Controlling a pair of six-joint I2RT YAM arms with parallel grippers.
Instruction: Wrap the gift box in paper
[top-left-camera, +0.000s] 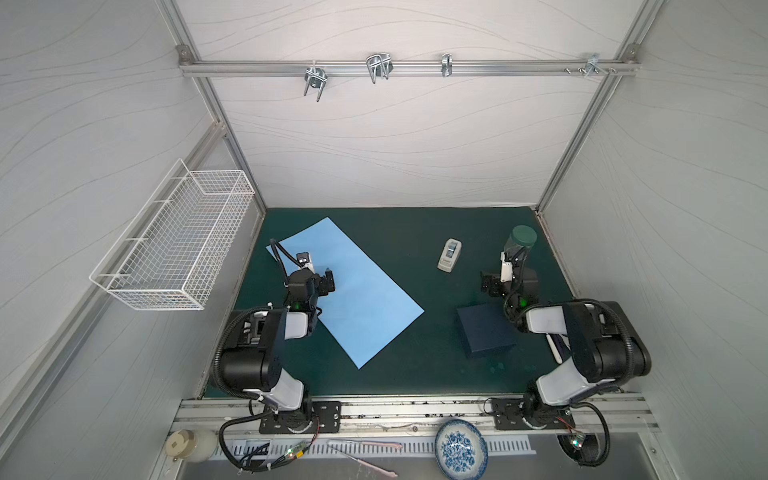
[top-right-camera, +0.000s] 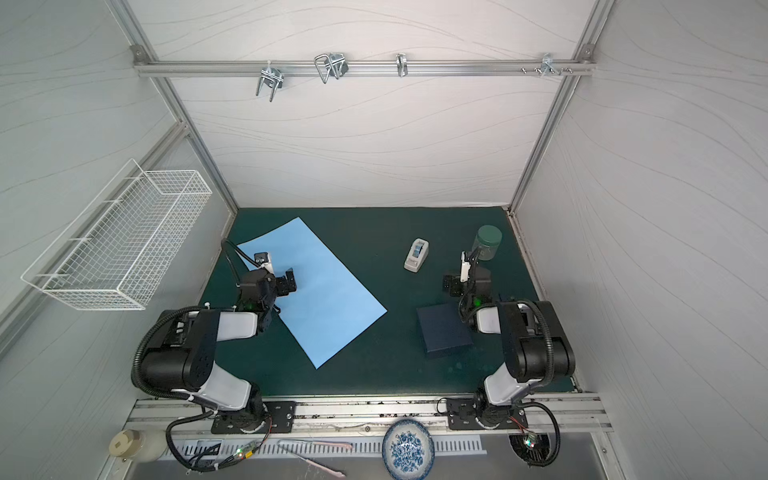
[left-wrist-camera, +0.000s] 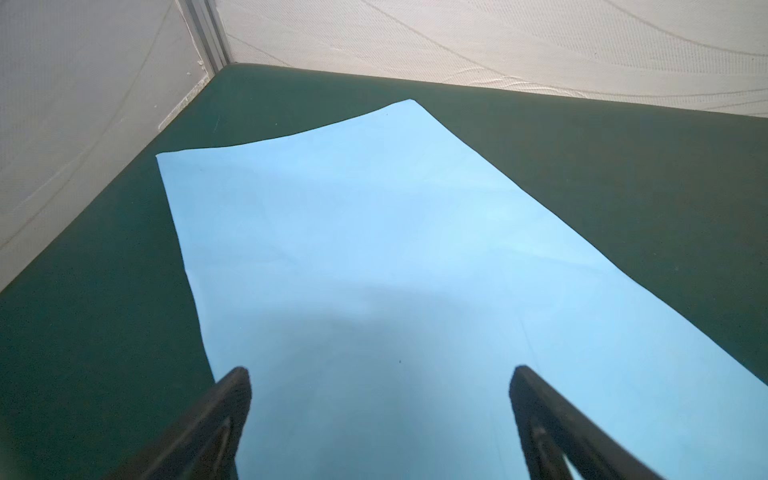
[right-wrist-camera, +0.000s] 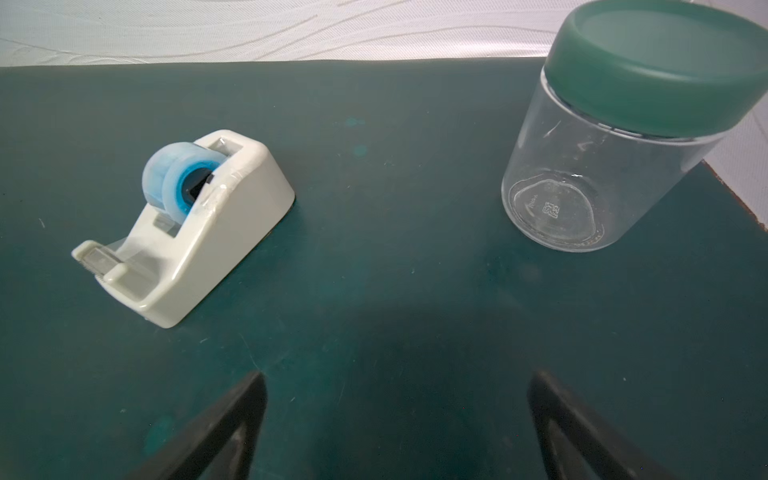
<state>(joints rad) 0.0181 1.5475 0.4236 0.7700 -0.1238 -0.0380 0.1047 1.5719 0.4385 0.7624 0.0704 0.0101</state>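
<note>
On the dark green mat (top-left-camera: 415, 374): one light sky-blue rectangular paper sheet (top-left-camera: 353, 291), one dark navy, squarish, low cardboard gift box (top-left-camera: 486, 330), one small white tape dispenser (right-wrist-camera: 187, 232) with a blue roll, one clear jar (right-wrist-camera: 602, 166) with a green lid.
arms: two, black and white, one at each front corner.
left arm: folded back at the elbow, wrist reaching out over the left part of the paper sheet.
left gripper (left-wrist-camera: 380, 374): fingers spread wide, nothing between them, light-blue sheet below.
right arm: folded likewise, forearm passing the gift box's right far corner.
right gripper (right-wrist-camera: 399, 378): released, empty, pointed at the bare mat between tape dispenser and jar.
paper sheet: flat, lying diagonally left of centre, running under and ahead of the left gripper.
gift box: right of centre, apart from the sheet, just nearer the front than the right gripper and outside its wrist view.
</note>
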